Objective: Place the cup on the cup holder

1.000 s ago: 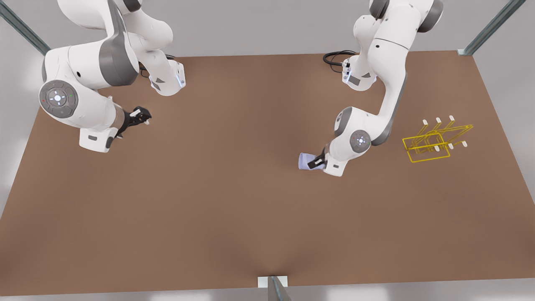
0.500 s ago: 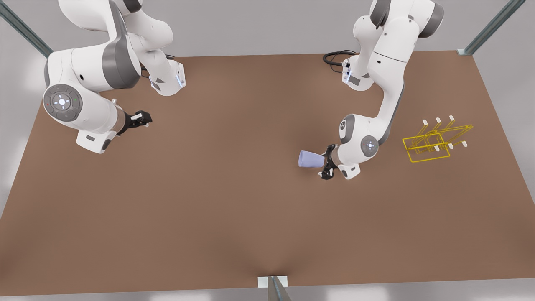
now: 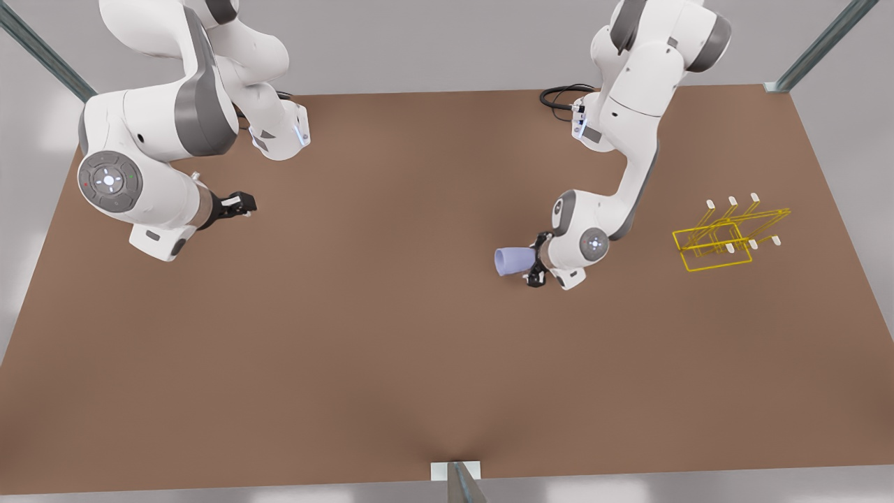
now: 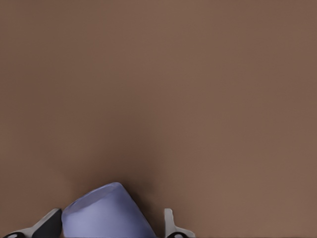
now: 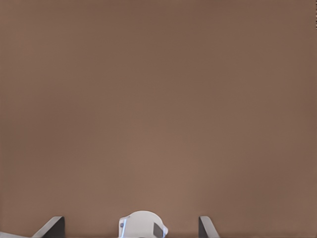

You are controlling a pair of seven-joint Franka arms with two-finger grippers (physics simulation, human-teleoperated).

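A plain brown table (image 3: pixel 391 335) fills your view. Your left hand (image 3: pixel 535 264) pinches the cup (image 3: pixel 511 260) by its narrow end, lifted sideways. The cup holder (image 3: pixel 723 237) stands well apart toward the front view's right, still without a cup. Your right hand (image 3: pixel 237 205) waits with its fingers spread.
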